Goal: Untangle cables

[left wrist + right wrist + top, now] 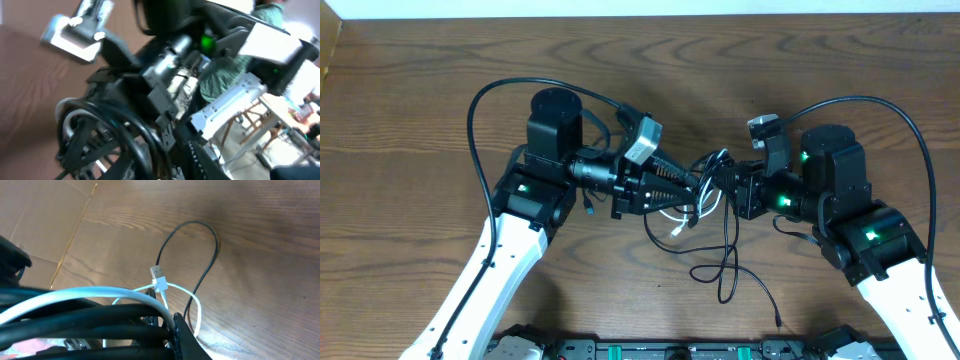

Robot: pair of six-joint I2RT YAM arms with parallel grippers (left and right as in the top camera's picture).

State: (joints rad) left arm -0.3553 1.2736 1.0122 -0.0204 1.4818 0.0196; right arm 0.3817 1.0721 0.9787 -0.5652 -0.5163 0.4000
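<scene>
Left arm [545,140], right arm [835,175] reach inward, nearly meeting; right jaws pinch cables [161,285]; left jaws unclear.

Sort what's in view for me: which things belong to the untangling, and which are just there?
Belongs to the job:
- white cable, plug end showing
- thin black cables, looped beside it

Just there:
- thick black arm cables, fixed to the robot
- wooden table

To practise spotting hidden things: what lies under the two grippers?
White cable and black cable loops show against the table; left gripper and right gripper cover their tangle.
</scene>
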